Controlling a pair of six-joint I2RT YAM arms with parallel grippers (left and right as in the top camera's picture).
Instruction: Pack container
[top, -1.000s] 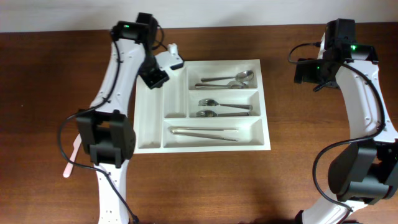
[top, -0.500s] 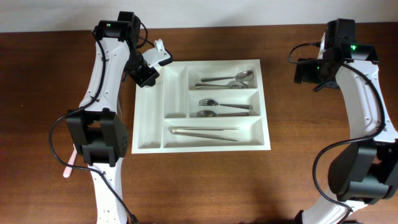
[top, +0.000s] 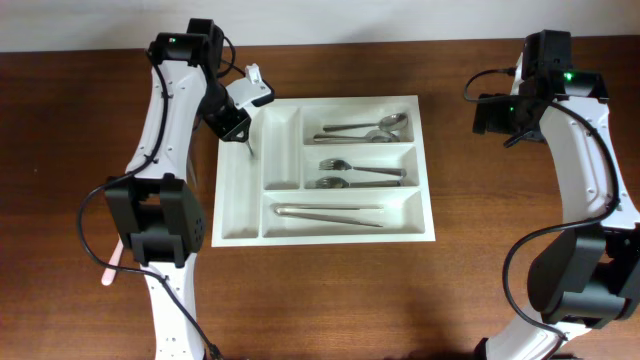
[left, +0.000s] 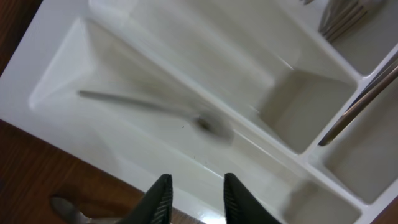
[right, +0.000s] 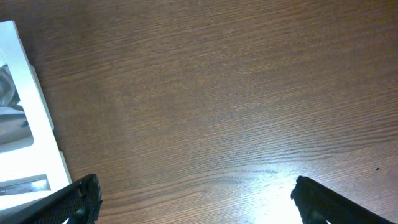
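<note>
The white cutlery tray lies mid-table. My left gripper hovers over its far left corner, open and empty. In the left wrist view its fingers are apart above the tray's rim. A thin metal utensil lies blurred in the leftmost narrow compartment; it also shows in the overhead view. My right gripper is open wide and empty over bare wood, right of the tray; the right wrist view shows its fingers and the tray's corner.
Spoons, forks and long straight utensils fill the three long compartments. A pink utensil lies on the table at the left, partly behind the left arm. A grey item lies on the wood beside the tray.
My left gripper has moved from over the tray toward its far left corner. A thin utensil now shows in the leftmost compartment, blurred. The right arm has not moved.
</note>
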